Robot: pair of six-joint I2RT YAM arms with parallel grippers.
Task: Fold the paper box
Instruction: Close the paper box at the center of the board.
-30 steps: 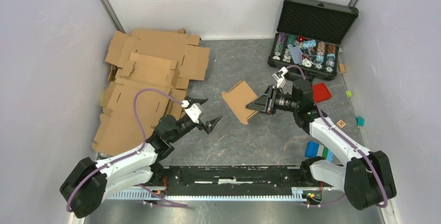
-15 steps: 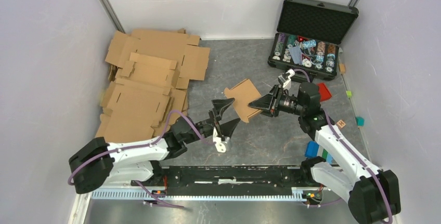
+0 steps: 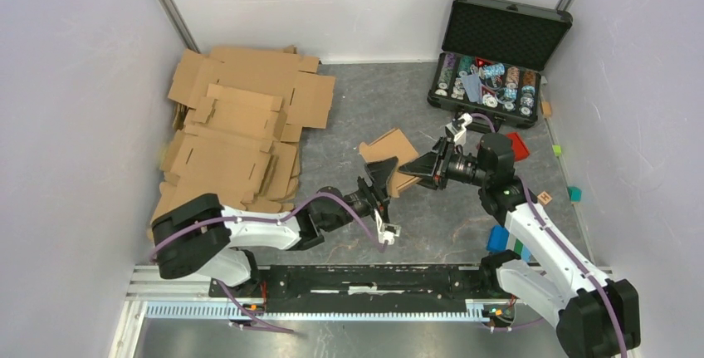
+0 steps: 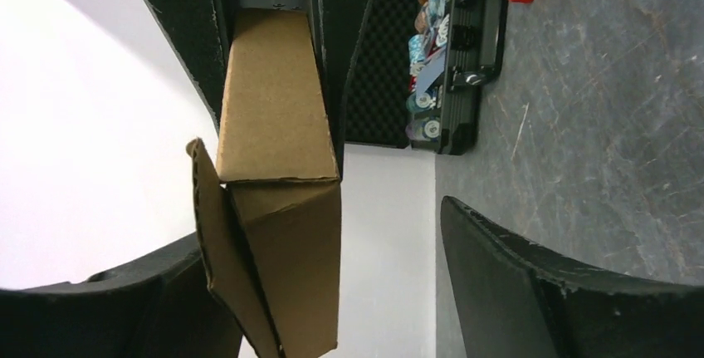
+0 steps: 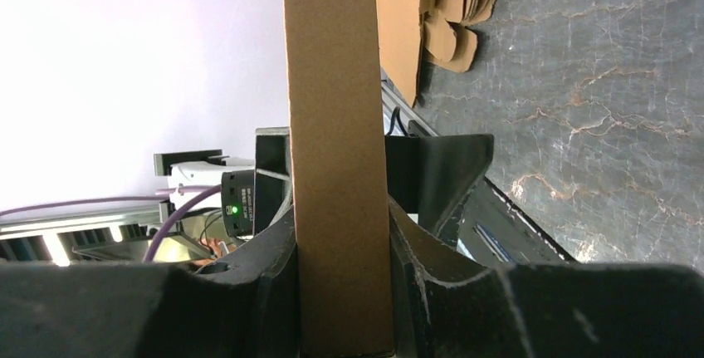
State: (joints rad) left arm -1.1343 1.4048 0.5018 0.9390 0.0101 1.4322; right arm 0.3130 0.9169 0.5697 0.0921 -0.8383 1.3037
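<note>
The paper box (image 3: 388, 152) is a small brown cardboard piece, partly folded, held above the grey floor mid-table. My right gripper (image 3: 422, 169) is shut on its right end; in the right wrist view the box (image 5: 336, 125) stands clamped between both fingers (image 5: 282, 250). My left gripper (image 3: 380, 182) reaches in from the lower left, open, straddling the box's near end. In the left wrist view the box (image 4: 278, 167) with a loose flap lies close to my left finger (image 4: 108, 308), and a wide gap separates it from the other finger (image 4: 540, 291).
A heap of larger flat cardboard sheets (image 3: 232, 134) covers the left side. An open black case (image 3: 501, 46) with chips stands at the back right. A red lid (image 3: 515, 147), blue blocks (image 3: 503, 238) and small cubes (image 3: 574, 194) lie along the right.
My left arm swung right from beside the cardboard heap to the box, its wrist turned over and its jaws narrowed a little. My right gripper lifted the box slightly rightward.
</note>
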